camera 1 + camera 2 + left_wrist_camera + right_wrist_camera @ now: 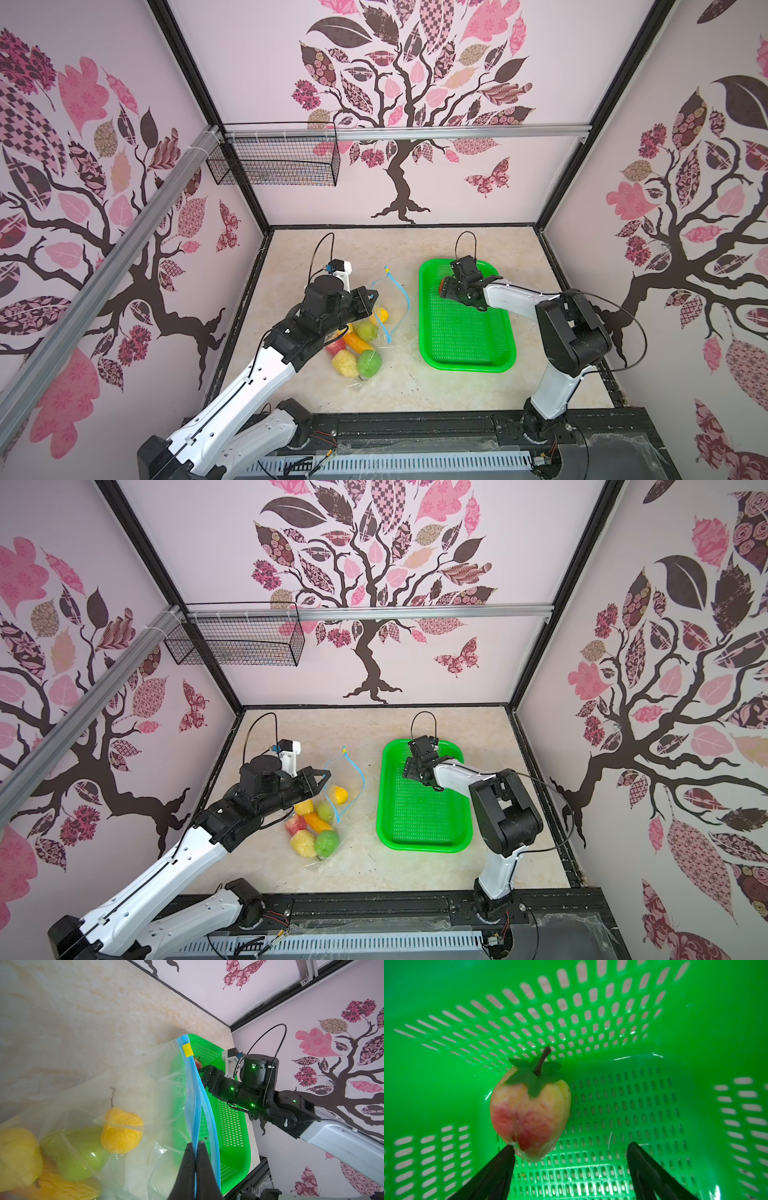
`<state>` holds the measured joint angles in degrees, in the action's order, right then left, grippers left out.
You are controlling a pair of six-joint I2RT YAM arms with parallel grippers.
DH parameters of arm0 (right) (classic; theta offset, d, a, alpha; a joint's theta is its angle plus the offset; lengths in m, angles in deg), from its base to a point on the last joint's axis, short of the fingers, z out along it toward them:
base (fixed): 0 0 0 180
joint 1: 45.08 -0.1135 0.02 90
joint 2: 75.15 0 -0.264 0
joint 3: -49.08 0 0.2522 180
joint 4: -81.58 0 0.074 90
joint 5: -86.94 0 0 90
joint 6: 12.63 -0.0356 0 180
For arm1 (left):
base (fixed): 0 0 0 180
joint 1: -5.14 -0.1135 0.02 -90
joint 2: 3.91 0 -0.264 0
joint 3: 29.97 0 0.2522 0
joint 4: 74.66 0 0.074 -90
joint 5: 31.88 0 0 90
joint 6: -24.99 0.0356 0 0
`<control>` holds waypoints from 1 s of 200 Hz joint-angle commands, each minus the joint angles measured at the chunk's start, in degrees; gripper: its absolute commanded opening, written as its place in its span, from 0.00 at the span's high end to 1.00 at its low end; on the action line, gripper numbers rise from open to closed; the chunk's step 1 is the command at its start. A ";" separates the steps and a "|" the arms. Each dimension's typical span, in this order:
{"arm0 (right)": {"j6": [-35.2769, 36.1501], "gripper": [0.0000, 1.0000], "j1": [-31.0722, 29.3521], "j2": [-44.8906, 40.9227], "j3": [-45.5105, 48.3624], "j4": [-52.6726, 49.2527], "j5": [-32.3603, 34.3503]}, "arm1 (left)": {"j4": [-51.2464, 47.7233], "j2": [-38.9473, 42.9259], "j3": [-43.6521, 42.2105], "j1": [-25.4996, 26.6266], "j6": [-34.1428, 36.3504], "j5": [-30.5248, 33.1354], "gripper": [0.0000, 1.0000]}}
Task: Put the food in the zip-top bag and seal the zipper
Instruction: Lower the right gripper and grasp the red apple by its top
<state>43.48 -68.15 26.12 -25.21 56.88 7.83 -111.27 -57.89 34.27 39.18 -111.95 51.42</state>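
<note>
Zip-top bag [133, 1076], clear crinkly plastic, lying on beige marbled tabletop [415, 386] at centre of both top views, mouth edge on its right side. Zipper [195, 1093], thin light-blue strip, parted; small yellow slider tab [186, 1050] at far end.

Inside bag: yellow lemon [380, 314], green pear [365, 330], orange carrot [357, 343], red strawberry [334, 345], bumpy yellow piece [345, 363], green apple [370, 363].

Left gripper [196, 1145] pinched tight on one zipper strip.

Right of bag, green perforated plastic tray [469, 363]; in its upper-left corner, one red-and-yellow toy peach with green leaf cap [529, 1113]. Right gripper [571, 1147] over it, jaws wide apart, one fingertip touching fruit's lower end.
</note>
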 commanded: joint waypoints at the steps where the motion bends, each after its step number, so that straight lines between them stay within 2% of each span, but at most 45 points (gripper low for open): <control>1: 2.18 0.12 0.66 -3.75 0.54 -0.37 1.65 | 0.69 1.07 -1.26 -0.25 -0.18 -0.06 1.00; 32: 4.19 0.02 0.68 -1.93 -2.47 1.50 -4.98 | 1.34 0.59 -1.30 -0.29 -0.35 -0.54 1.00; 72: 4.98 0.01 0.66 4.52 -8.82 -0.92 -6.94 | 1.49 0.36 -1.03 -0.24 -0.35 -0.55 1.00; 97: 3.95 0.04 0.62 7.41 -10.72 -1.14 -7.43 | 1.42 -0.05 -0.74 -0.29 -0.27 -0.60 1.00; 144: 2.60 0.10 0.58 10.52 -12.21 -3.36 -3.37 | 1.20 -0.04 -0.55 -0.23 -0.08 -0.39 1.00; 200: 1.68 0.22 0.60 13.27 -13.20 -4.09 -1.93 | 1.07 -0.10 -0.38 -0.29 0.00 -0.42 1.00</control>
<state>45.81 -67.65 36.31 -36.43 54.93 4.21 -111.16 -58.22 34.27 39.18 -112.17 51.33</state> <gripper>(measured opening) 0.804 0.046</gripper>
